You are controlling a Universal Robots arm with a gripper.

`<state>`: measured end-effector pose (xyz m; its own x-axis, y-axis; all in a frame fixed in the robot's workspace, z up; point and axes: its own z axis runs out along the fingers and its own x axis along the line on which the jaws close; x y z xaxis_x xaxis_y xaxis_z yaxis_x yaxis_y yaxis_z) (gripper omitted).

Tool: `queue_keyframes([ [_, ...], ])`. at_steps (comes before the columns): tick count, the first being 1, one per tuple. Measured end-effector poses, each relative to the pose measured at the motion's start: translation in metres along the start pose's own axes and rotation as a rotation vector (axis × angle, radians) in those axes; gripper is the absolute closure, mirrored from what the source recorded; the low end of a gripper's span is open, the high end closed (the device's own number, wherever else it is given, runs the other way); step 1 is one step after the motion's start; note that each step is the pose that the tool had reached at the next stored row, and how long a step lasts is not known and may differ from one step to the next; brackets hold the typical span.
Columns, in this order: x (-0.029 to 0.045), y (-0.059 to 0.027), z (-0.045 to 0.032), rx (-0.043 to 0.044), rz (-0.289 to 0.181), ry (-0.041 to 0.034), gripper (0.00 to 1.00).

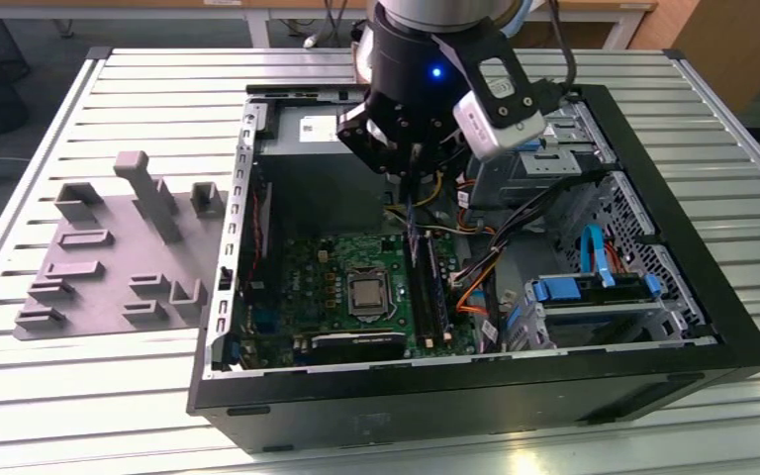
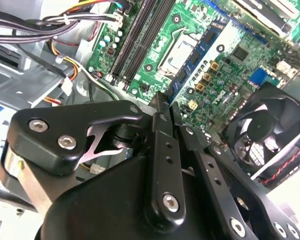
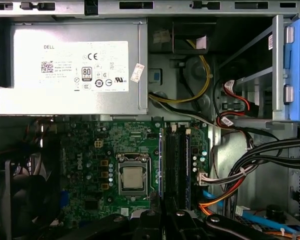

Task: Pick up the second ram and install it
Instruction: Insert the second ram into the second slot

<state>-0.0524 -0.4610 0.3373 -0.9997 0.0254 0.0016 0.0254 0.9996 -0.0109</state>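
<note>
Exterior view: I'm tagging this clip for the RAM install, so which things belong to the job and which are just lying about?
Job: black robot gripper; long black memory slots; green motherboard; open black computer case.
Lying about: grey holder blocks; silver power supply; black fan; blue drive caddy.

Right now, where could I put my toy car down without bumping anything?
The slatted table is bare beyond the grey holder blocks, and along its near edge in front of the computer case. Inside the case it is crowded: the motherboard, cables and the gripper hanging over them.
</note>
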Motion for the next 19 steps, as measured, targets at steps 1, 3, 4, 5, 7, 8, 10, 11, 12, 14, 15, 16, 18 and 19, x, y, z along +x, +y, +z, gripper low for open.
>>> queue_keyframes([
  [1,0.0,-0.0002,0.0018,0.0,-0.003,0.0001,0.86],
  [3,-0.0001,-0.0004,0.0054,0.0001,-0.018,0.0002,0.86],
  [4,-0.0003,-0.0004,0.0071,0.0002,-0.025,0.0001,0.86],
  [5,-0.0004,-0.0003,0.0105,0.0001,-0.031,0.0,0.86],
  [7,-0.0006,-0.0004,0.0116,0.0003,-0.032,0.0001,0.86],
  [8,-0.0006,-0.0007,0.012,0.0001,-0.032,0.0,0.86],
  [10,-0.0007,-0.0031,0.0131,0.0002,-0.032,0.0,0.86],
  [11,-0.0007,-0.0036,0.0142,0.0,-0.032,0.0,0.86],
  [12,-0.0006,-0.004,0.0158,0.0,-0.032,0.0,0.86],
  [14,-0.0015,-0.0041,0.0193,0.0002,-0.035,0.0,0.86],
  [15,-0.002,-0.0041,0.0211,0.0002,-0.041,-0.0001,0.86],
  [16,-0.0024,-0.004,0.0231,0.0001,-0.047,-0.0002,0.86],
  [18,-0.0025,-0.004,0.0267,0.0002,-0.049,-0.0002,0.86],
  [19,-0.0025,-0.004,0.0285,0.0002,-0.049,-0.0002,0.86],
])
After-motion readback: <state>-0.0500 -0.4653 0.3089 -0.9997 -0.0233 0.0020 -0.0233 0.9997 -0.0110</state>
